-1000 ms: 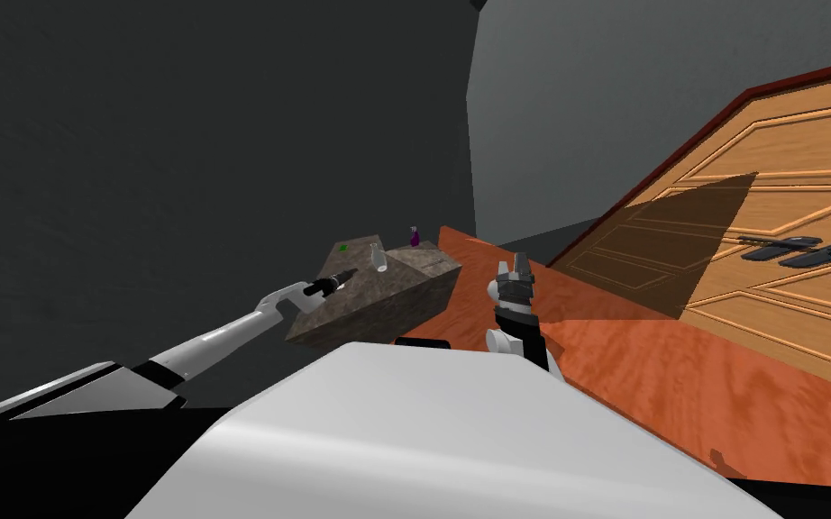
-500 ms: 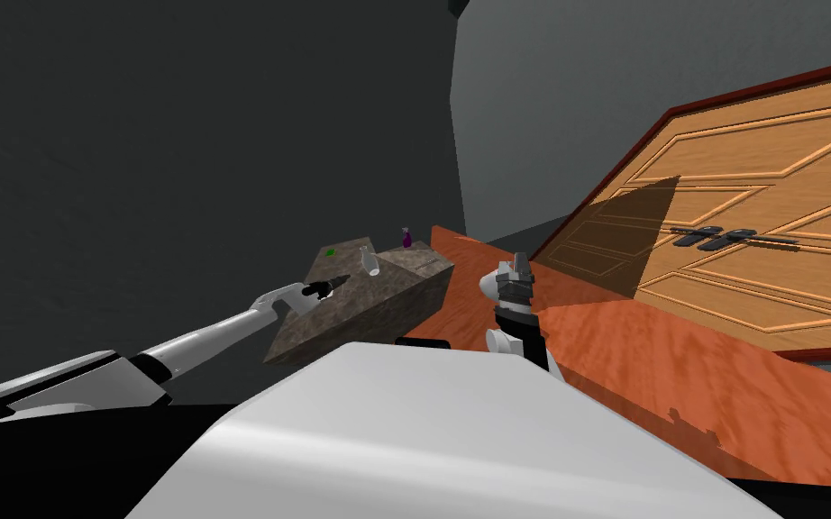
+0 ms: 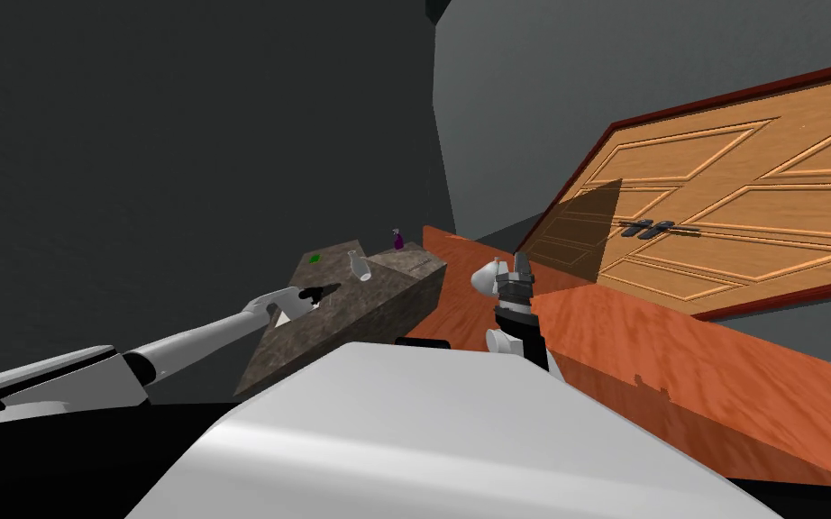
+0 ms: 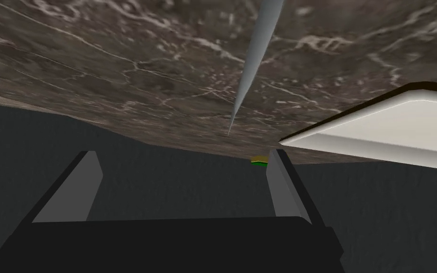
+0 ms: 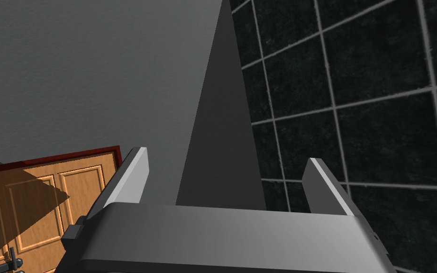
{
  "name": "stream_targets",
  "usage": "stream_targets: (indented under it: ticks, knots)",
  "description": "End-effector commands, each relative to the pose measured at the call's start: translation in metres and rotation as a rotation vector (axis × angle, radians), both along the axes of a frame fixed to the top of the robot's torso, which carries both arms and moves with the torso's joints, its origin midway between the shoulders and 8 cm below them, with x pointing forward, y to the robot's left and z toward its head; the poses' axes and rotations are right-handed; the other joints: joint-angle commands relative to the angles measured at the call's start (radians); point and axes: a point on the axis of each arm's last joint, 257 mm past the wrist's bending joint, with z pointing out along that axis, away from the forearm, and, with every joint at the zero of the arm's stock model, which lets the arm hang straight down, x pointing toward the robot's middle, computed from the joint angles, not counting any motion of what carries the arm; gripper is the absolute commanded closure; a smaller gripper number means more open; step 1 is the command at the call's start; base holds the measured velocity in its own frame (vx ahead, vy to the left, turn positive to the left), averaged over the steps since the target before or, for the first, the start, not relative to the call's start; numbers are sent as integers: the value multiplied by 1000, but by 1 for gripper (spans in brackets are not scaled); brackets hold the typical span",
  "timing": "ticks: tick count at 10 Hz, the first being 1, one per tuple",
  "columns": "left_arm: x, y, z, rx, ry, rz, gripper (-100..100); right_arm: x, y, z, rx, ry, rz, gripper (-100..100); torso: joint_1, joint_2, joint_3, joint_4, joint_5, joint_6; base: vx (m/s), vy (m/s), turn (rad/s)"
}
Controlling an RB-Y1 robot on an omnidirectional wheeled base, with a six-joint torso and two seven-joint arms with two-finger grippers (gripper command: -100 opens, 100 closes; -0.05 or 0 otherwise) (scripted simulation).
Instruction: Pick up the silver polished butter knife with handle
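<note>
Left gripper out over the left part of the brown marbled counter, jaws apart; grey butter knife flat on that counter just ahead of the gripper, pointed tip toward the open fingers, apart from them; white slab beside the knife; small green item and clear bottle farther along the counter; purple bottle at its far right; right gripper raised by the orange wood top, jaws apart; panelled wooden door far right.
</note>
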Motion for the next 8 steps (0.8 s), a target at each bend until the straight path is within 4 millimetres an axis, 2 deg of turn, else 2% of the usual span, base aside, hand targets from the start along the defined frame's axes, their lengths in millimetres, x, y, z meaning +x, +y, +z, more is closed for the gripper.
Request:
stream_targets:
  ticks: [1, 4, 5, 6, 7, 8]
  knots:
    - [-20, 19, -11, 33, 60, 38, -100, 0, 0, 0, 0, 0, 0, 0, 0, 0, 0, 0, 0, 0, 25, 19, -174]
    - [-53, 41, -30, 71, 151, 87, -100, 0, 0, 0, 0, 0, 0, 0, 1, 3, 2, 1, 0, -1, -17, 23, -92]
    - [-44, 36, -24, 62, 128, 74, -100, 0, 0, 0, 0, 0, 0, 0, 2, 3, 2, 0, 1, -2, -12, 13, -26]
    - [-45, 37, -24, 63, 131, 76, 0, 0, 0, 0, 0, 0, 0, 0, 2, 3, 1, 0, 1, -3, 0, 0, 0]
    - [-48, 45, -28, 63, 131, 114, -100, 0, 0, 0, 0, 0, 0, 0, 2, 2, 1, 0, 1, -3, -60, 45, -238]
    - [-49, 48, -29, 62, 132, 127, -100, 0, 0, 0, 0, 0, 0, 0, 4, 5, 2, 0, 2, -1, -97, 54, -272]
